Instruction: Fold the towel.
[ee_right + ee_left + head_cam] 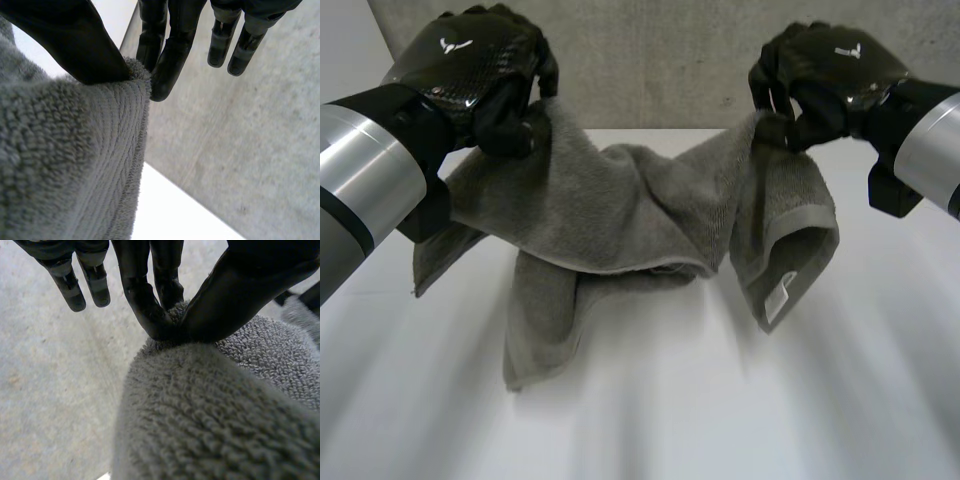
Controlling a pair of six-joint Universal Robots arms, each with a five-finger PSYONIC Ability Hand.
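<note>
The left hand [480, 70], at the upper left of the frame, pinches the grey terry-cloth towel [610, 200] between thumb and fingers. The right hand [825, 75], at the upper right, pinches it in the same way. Each takes only a small bit of cloth. The towel hangs between them, crumpled and twisted, and its lower part hangs clear of the white desk [770, 420]. I think such a thin pinch may slip if the hands pull apart, and the twisted middle may make a crooked fold.
</note>
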